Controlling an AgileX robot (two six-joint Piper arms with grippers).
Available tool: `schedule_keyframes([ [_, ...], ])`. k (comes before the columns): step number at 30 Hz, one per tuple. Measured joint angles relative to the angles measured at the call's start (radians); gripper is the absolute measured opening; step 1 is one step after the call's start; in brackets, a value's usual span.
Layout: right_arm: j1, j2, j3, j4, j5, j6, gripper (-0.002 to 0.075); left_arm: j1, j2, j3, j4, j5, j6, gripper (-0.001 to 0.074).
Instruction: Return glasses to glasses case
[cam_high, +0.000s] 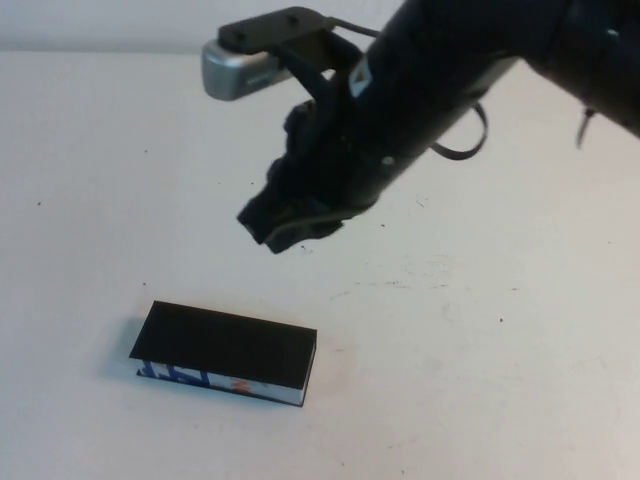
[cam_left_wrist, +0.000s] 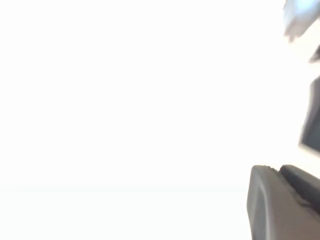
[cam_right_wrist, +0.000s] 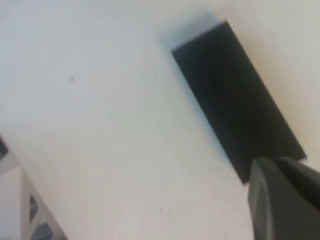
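Glasses case (cam_high: 225, 348) lies flat & closed on the table (cam_high: 480, 340), so contents hidden. Right gripper (cam_high: 290, 222) hovers above and behind it. Left gripper (cam_left_wrist: 280, 200) barely shows.

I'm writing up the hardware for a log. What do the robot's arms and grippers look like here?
The right arm over the table's middle is glossy black and tubular, with thin black cables looping beside it, a silver-grey camera block on a black bracket, and a matte black right gripper. The left gripper, off the high view, shows two dark grey fingers side by side.
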Motion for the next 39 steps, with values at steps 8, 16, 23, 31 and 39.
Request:
schedule_keyframes([
  [8, 0.0, -0.343, 0.399, -0.059, -0.095, 0.056, -0.0011, 0.0, -0.018, 0.222, -0.019, -0.067, -0.008, -0.0004],
  [16, 0.0, -0.661, 0.771, -0.068, -0.267, 0.08, -0.0011, -0.002, -0.018, 0.247, -0.019, -0.108, -0.009, -0.0004],
  [23, 0.0, -0.873, 0.991, -0.068, -0.359, 0.087, -0.0011, -0.002, -0.018, 0.247, -0.019, -0.112, -0.009, -0.0004],
  [31, 0.0, -0.959, 1.075, -0.017, -0.256, 0.087, -0.0011, -0.002, -0.018, 0.247, -0.023, -0.112, -0.009, -0.0004],
  [39, 0.0, -0.959, 1.079, -0.037, -0.272, 0.087, -0.0011, -0.002, -0.018, 0.247, -0.025, -0.112, -0.009, -0.0004],
])
